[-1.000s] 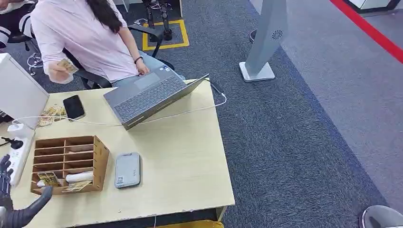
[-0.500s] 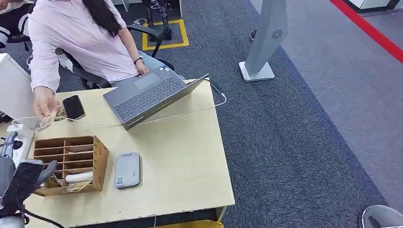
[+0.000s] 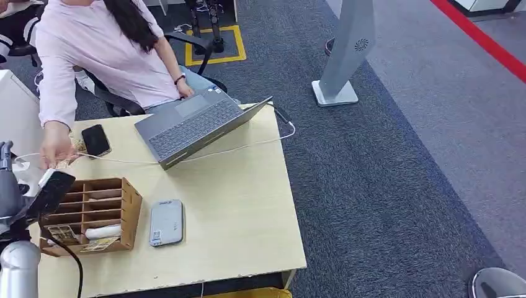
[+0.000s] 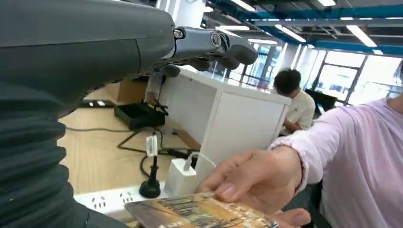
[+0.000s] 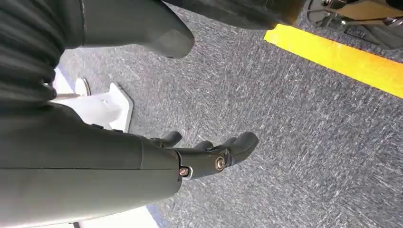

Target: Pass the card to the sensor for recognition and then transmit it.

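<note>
A person in a pink shirt holds a yellowish patterned card (image 4: 199, 216) in their hand (image 4: 256, 175), low over the desk's far left side (image 3: 62, 163). My left hand (image 3: 11, 183) is raised at the desk's left edge, just short of that hand. Its fingers (image 4: 209, 45) are spread above the card, with nothing held. The grey sensor pad (image 3: 166, 222) lies flat on the desk beside a wooden organiser (image 3: 90, 214). Hanging over the carpet, my right hand (image 5: 214, 154) has loosely extended fingers and holds nothing.
An open laptop (image 3: 192, 124) and a black phone (image 3: 96, 139) lie at the desk's far side, with a white cable (image 3: 248, 144) running across. A white power strip with plugs (image 4: 176, 183) and a white cabinet (image 4: 228, 123) stand on the left. A grey kiosk base (image 3: 338, 90) stands on the carpet.
My left arm has risen from the desk's near left corner toward the person. The person's hand has come down from chest height with the card to the desk's left side.
</note>
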Available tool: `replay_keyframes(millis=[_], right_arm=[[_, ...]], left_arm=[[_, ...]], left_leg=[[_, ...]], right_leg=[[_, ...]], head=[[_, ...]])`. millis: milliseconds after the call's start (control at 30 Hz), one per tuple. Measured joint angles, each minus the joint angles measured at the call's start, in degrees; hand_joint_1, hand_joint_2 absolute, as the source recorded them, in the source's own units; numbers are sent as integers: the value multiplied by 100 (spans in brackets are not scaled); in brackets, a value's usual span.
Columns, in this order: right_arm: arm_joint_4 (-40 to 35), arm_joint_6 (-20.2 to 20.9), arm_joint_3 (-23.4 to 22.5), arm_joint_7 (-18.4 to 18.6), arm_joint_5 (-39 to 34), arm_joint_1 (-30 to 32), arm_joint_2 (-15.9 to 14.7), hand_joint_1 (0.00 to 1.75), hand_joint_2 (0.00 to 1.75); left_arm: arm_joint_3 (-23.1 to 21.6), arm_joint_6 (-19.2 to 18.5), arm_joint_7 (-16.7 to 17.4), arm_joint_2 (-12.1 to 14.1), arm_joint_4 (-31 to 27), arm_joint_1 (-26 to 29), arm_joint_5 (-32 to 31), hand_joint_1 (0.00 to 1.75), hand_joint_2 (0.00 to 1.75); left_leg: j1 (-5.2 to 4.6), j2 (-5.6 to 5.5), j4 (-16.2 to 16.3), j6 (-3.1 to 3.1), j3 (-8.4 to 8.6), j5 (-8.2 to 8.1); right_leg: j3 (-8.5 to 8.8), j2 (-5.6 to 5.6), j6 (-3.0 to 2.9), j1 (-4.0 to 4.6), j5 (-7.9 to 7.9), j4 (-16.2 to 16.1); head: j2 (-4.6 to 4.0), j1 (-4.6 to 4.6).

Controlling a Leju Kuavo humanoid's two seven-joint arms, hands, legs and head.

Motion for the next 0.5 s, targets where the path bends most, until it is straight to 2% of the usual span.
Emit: replay_keyframes(millis=[300,333,500], right_arm=[[20,-72,59,0,166,-13,-31,0,175],[22,-81,63,0,173,-14,-33,0,0],[26,-111,120,0,287,-24,-66,0,0]], left_arm=[[-396,875,435,369,989,-957,-1004,0,175],[-424,950,479,398,1068,-1038,-1094,0,175],[-625,1448,733,555,1557,-1478,-1671,0,175]], left_leg=[[0,2,0,-1,0,7],[0,2,1,-1,-1,7],[0,1,1,-1,-1,7]], right_leg=[[0,0,-4,0,4,2],[0,0,-4,0,5,2],[1,0,-3,0,5,4]], head=[[0,0],[0,0],[0,0]])
